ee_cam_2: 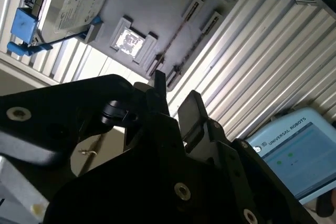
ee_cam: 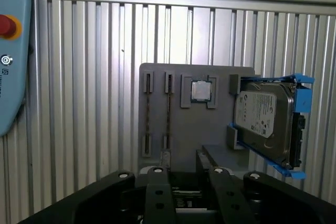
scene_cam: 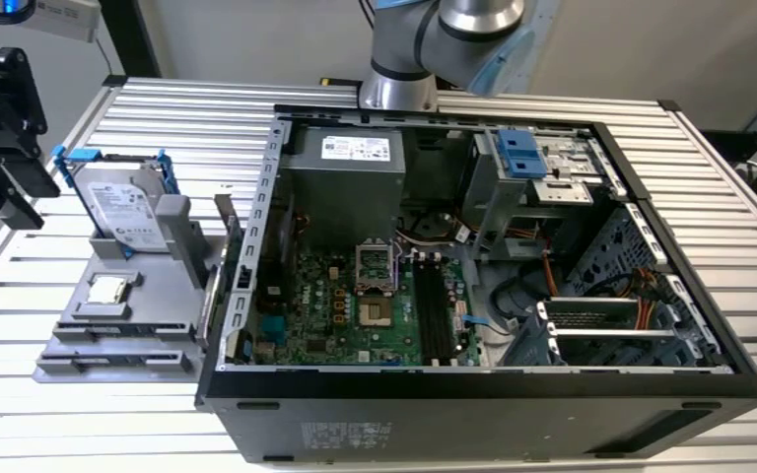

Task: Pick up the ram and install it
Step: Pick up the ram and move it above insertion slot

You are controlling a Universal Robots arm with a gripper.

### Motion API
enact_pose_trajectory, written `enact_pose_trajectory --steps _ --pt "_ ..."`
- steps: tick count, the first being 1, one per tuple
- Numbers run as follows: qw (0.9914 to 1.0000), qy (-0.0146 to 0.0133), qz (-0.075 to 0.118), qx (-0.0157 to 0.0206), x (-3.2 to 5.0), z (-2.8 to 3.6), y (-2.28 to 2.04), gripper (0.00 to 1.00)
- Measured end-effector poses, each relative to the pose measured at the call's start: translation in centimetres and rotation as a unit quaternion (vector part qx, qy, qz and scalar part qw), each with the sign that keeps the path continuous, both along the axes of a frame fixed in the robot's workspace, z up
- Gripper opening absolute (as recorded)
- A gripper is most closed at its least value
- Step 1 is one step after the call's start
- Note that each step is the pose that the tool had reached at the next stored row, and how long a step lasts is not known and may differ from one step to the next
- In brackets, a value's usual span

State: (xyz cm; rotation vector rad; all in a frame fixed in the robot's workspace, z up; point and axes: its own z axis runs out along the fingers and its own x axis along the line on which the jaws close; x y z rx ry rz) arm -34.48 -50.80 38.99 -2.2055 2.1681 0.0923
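Released and empty, the tool [ee_cam: 187, 174] hangs with its two fingers [ee_cam: 156, 179] spread and nothing between them, off the end of the grey fixture [ee_cam: 210, 129] that carries the spare parts. The fixture lies on the slatted counter [scene_cam: 194, 108], close to the counter's edge at the exterior view's left and just beside the open computer case [scene_cam: 484, 379].

In the first wrist view, the ram [ee_cam: 168, 113] appears as a thin dark strip standing on edge between two small clips at the end of the fixture farthest from the hard drive [ee_cam: 265, 119]. A second strip [ee_cam: 147, 113] of the same kind stands parallel just beside it. I judge both to be memory sticks seen edge-on. The processor chip [ee_cam: 200, 91] sits between them and the drive.

The ram's long axis runs straight away from the tool, and the fingers are spread across that axis, so the stick lies ahead of the gap rather than inside it. The tool is apart from the ram. The black memory slots [scene_cam: 434, 310] lie inside the case, well apart from the tool.
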Motion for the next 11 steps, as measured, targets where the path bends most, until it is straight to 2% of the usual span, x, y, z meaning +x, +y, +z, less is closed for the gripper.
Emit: enact_pose_trajectory --steps 4,7,8,11 --pt "1.0 -0.0001 0.0 -0.0001 0.0 -0.01 0.0 1.0" --pt "0.99997 -0.0073 0.004 0.0001 -0.01 -0.25 0.0 1.0" --pt "0.99995 -0.0082 0.006 0.0 -0.04 -0.38 0.0 1.0" --pt "0.99995 -0.0078 0.006 0.0 -0.12 -0.9 0.0 1.0"
